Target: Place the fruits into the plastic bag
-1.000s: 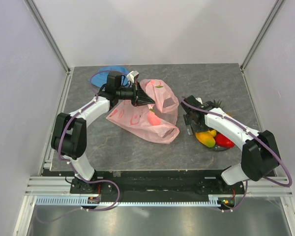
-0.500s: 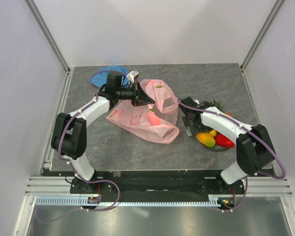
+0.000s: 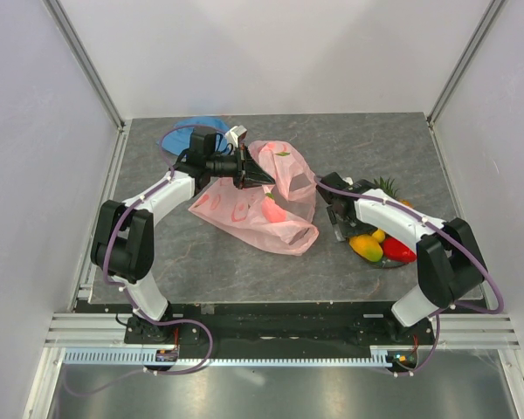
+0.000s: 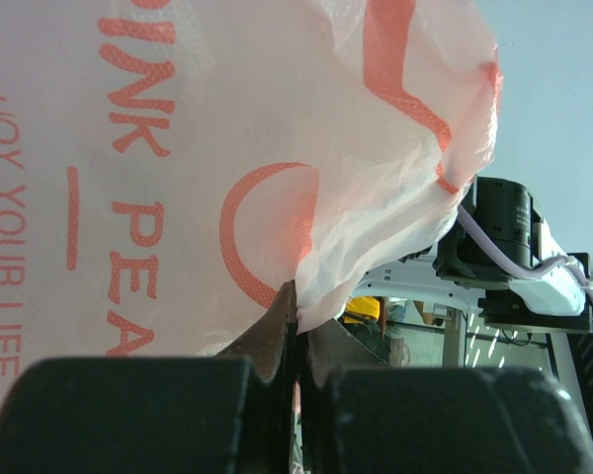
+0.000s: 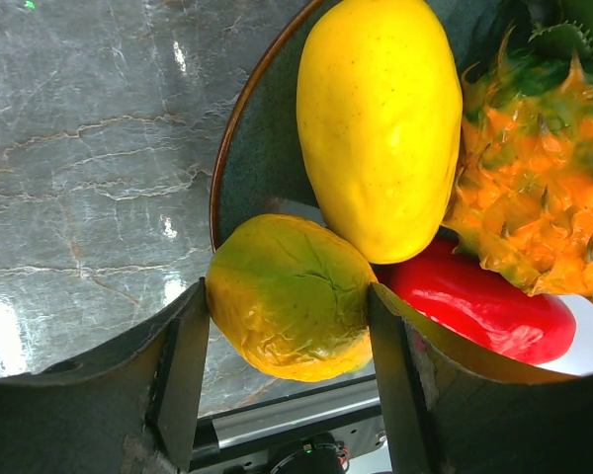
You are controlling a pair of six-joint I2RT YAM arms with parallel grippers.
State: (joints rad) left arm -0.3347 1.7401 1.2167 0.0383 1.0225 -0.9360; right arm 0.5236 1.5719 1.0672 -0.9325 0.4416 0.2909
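we are pinching the plastic bag [image 4: 178, 148] edge in our left gripper [image 4: 296, 331], jaws together; our right gripper [image 5: 289, 331] is clamping the yellow-green mango [image 5: 292, 296] overhanging the plate [image 5: 257, 158] rim, bare table [image 5: 89, 148] alongside.

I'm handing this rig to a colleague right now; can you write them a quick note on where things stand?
Left gripper: shut on the plastic bag at its edge, holding it up.
Right gripper: fingers appear pressed on both sides of the yellow-green mango at the rim of the plate.
On the plate: yellow mango, pineapple, red fruit.
Done: no fruit visibly bagged. Left: all four.
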